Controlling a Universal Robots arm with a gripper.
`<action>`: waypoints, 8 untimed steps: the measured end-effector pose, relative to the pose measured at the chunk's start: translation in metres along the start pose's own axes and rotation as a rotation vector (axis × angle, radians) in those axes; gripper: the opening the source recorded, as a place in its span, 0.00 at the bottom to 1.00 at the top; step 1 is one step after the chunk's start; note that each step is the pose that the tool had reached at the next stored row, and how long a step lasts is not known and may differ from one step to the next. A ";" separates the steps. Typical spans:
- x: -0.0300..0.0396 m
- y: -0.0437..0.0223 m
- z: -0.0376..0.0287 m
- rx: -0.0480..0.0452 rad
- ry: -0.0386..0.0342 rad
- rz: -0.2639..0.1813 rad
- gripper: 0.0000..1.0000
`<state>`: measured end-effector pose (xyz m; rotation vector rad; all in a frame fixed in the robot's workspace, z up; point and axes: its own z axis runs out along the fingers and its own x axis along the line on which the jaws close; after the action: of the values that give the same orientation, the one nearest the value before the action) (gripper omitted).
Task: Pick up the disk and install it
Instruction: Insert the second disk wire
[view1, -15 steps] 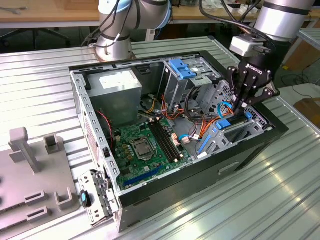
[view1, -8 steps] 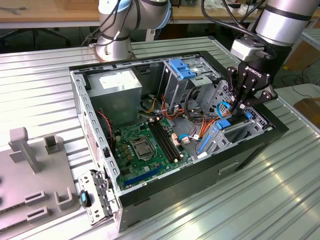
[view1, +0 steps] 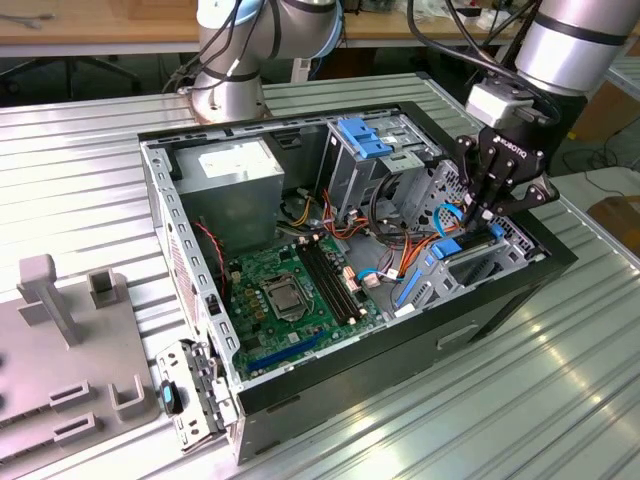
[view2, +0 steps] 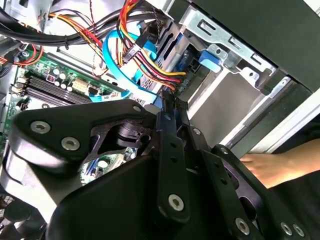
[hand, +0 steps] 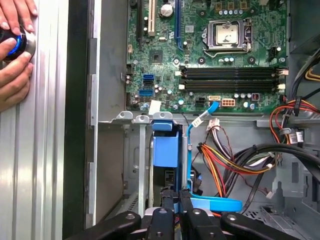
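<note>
1. The black metal gripper (view1: 472, 215) reaches down into the open black computer case (view1: 400, 345), at the corner on the exterior view's right.
2. Its jaws are almost together. They look clamped on the thin end of the flat silver-grey metal disk with a blue plastic frame (hand: 166, 147).
3. The disk stands on its edge in the grey metal slot (hand: 135, 150) by the case wall. It looks partly in, but I cannot tell how deep.
4. In the first wrist view, the disk runs straight out from the gripper (hand: 175, 207). Its long side points toward the flat green circuit board (hand: 210, 50). So the disk's long side lines up with the slot, not across it.
5. There are two arms, and the one on the exterior view's right is the one at the disk.
6. Room is tight. A bunch of red, yellow and black wires (hand: 225, 160) and a flat blue cable (hand: 212, 204) lie just beside the jaws. In the second wrist view they hang close over the gripper (view2: 167, 102) too.
7. The case lies on its side on a ribbed silver metal counter (view1: 560, 380). A grey box with a white sticker (view1: 240, 170) sits at the far end, well apart from the gripper.
8. A person's hands (hand: 15, 50) rest on the counter outside the case, on a round button with a blue light (hand: 17, 42).
</note>
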<state>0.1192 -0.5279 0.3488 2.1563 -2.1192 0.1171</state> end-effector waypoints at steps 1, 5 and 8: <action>0.0004 0.0000 0.0001 0.0001 -0.0082 0.000 0.16; 0.0062 0.0001 0.0008 0.0007 -0.0402 -0.001 0.16; 0.0119 0.0002 0.0017 0.0010 -0.0594 -0.002 0.16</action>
<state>0.1192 -0.5400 0.3488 2.1885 -2.1492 0.0547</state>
